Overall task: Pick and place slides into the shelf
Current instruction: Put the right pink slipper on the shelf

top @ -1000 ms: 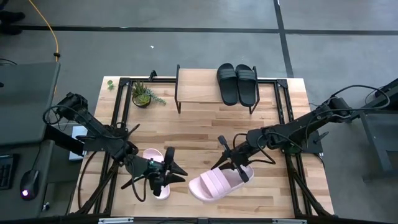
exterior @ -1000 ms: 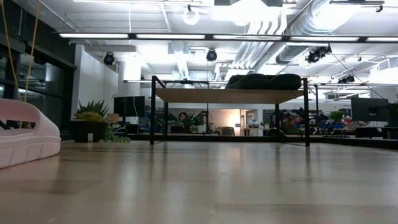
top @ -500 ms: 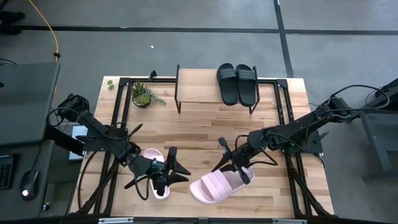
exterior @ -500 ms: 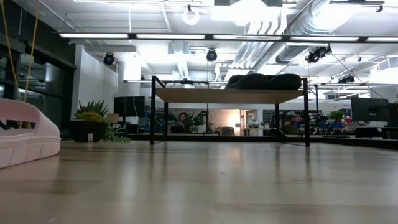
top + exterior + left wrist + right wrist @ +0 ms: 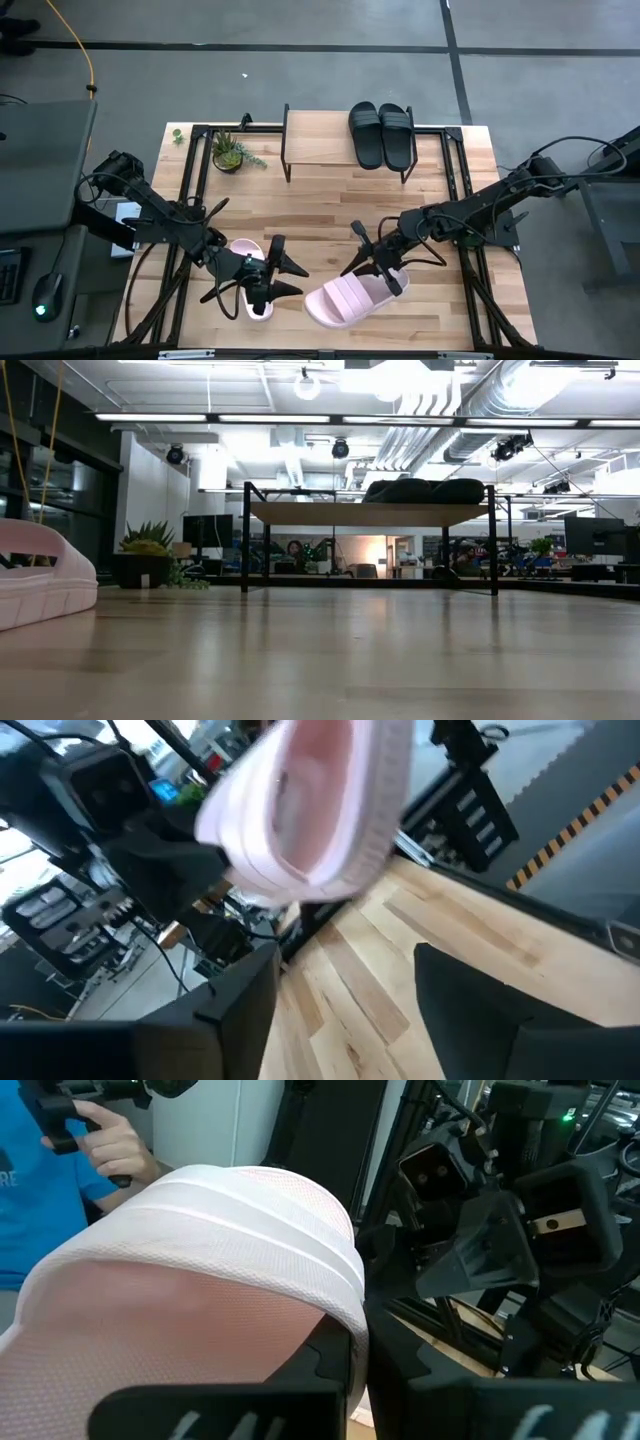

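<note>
- While the left pink slide sits at the near edge of the wooden table (image 5: 330, 210) and the right one is held up in the air, you have the shelf (image 5: 320, 135) well apart from them at the far edge, with the two black slides (image 5: 381, 133) already side by side on its right half and the left half of the plank bare.
- Your right gripper (image 5: 383, 268) is over the right pink slide (image 5: 345, 298), at the strap end. In the right wrist view the dark fingers (image 5: 330, 1370) sit tight against the white strap (image 5: 220, 1230), so you appear to be pinching it.
- That slide's long axis runs slantwise, its far end pointing toward the right arm. The black pair lies front to back, so you would likely need to turn it before setting it down.
- Your left gripper (image 5: 268, 277) is beside the left pink slide (image 5: 250, 270), fingers spread wide. The left wrist view shows a pink sandal (image 5: 310, 805) ahead of the open fingers (image 5: 240, 1010), not between them.
- Judging by the overhead view, the right arm has the grasp, yet the free shelf space lies up and to the left of it, so expect a carry across the table's middle.
- A person's hand (image 5: 115, 1145) shows beyond the table in the right wrist view.
</note>
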### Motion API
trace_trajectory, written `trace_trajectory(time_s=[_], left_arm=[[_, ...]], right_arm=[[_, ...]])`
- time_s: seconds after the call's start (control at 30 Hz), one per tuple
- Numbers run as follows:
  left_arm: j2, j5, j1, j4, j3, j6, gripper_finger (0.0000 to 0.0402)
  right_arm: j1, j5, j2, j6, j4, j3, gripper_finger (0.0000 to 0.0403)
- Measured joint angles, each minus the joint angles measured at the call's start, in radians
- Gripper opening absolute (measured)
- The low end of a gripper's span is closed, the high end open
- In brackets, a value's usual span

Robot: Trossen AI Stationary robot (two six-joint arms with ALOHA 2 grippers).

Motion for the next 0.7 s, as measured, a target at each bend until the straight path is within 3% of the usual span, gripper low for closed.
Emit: trace_trajectory(time_s=[0.17, 0.7], left_arm=[[0.000, 0.019, 0.000, 0.044, 0.000, -0.010, 0.0229], [0.000, 0.108, 0.000, 0.074, 0.000, -0.025, 0.0205]], right_arm=[[0.000, 0.003, 0.007, -0.024, 0.007, 0.000, 0.0000], [-0.009, -0.003, 0.045, -0.050, 0.072, 0.001, 0.0000]])
